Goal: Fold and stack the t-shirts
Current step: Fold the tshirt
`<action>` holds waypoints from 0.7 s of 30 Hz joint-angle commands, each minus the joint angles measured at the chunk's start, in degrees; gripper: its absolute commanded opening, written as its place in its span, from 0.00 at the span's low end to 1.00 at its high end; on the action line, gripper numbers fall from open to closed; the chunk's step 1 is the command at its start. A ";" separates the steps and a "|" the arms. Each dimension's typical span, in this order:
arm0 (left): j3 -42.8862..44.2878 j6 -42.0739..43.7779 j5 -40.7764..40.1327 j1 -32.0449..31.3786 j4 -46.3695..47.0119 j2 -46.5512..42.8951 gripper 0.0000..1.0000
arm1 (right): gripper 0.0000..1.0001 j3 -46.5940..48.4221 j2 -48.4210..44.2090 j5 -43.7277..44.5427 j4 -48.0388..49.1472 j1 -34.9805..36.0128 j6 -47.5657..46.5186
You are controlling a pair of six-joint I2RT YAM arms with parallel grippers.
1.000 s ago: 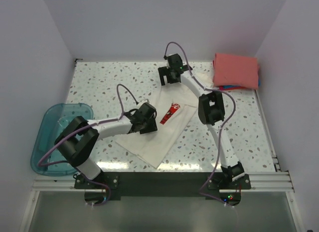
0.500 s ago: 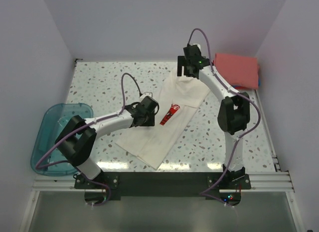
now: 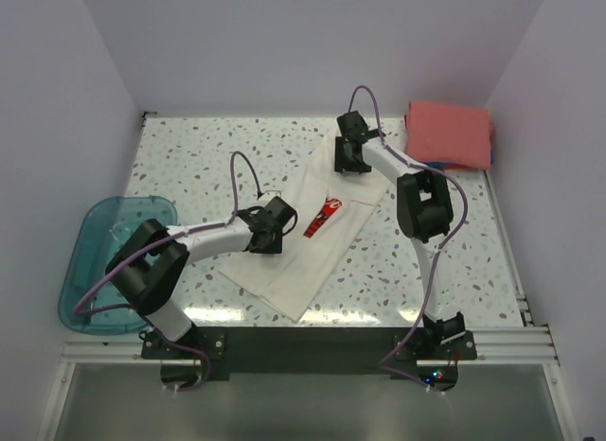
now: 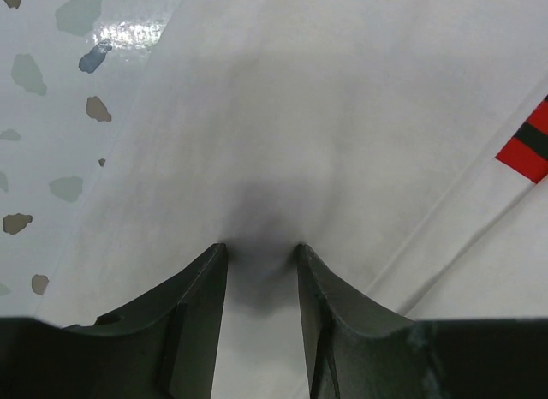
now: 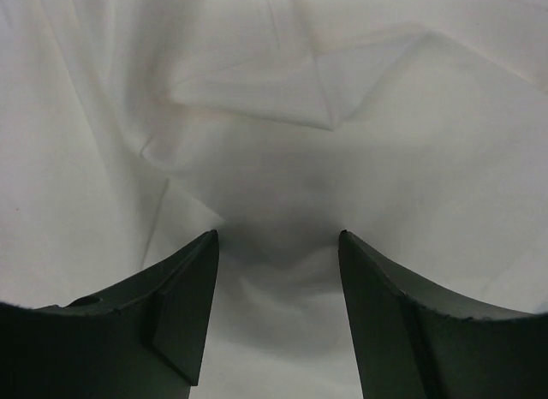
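1. The left gripper [image 4: 261,249] presses down on the cream-white t-shirt [image 3: 317,247], its fingers narrowly apart with cloth dimpled between the tips; whether they actually pinch it cannot be told.
2. The red chest print [image 4: 527,142] lies ahead and to the right of those fingers.
3. The right gripper [image 5: 278,236] is partly open, with its tips on rumpled white cloth at the shirt's far end.
4. The folded coral-red t-shirt [image 3: 450,133] sits near the right gripper's outer side, a blue edge [image 3: 439,164] showing beneath it.
5. A teal tub [image 3: 95,261] rests well to the left of the left gripper, beside that arm's base.
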 commanded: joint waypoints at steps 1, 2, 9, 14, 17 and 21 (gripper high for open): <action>-4.53 -1.89 0.56 0.29 0.59 1.57 0.42 | 0.61 6.16 3.60 -1.18 -1.39 -1.13 1.50; -5.24 -2.24 1.09 0.21 0.95 1.30 0.41 | 0.62 7.66 4.84 -1.27 -2.10 -1.48 1.41; -10.08 -5.85 8.46 -2.33 5.16 -1.16 0.40 | 0.72 21.63 14.24 -6.19 -3.51 -2.71 -3.50; -9.56 -9.19 13.92 -5.33 8.50 0.16 0.40 | 0.80 26.30 17.41 -11.02 -2.02 -2.28 -6.14; -7.81 -10.59 16.38 -7.35 10.71 1.82 0.40 | 0.86 26.83 17.68 -11.56 -1.31 -1.49 -9.56; -4.56 -10.86 17.70 -9.02 11.50 3.23 0.43 | 0.93 25.96 16.45 -9.98 -1.22 -1.22 -11.77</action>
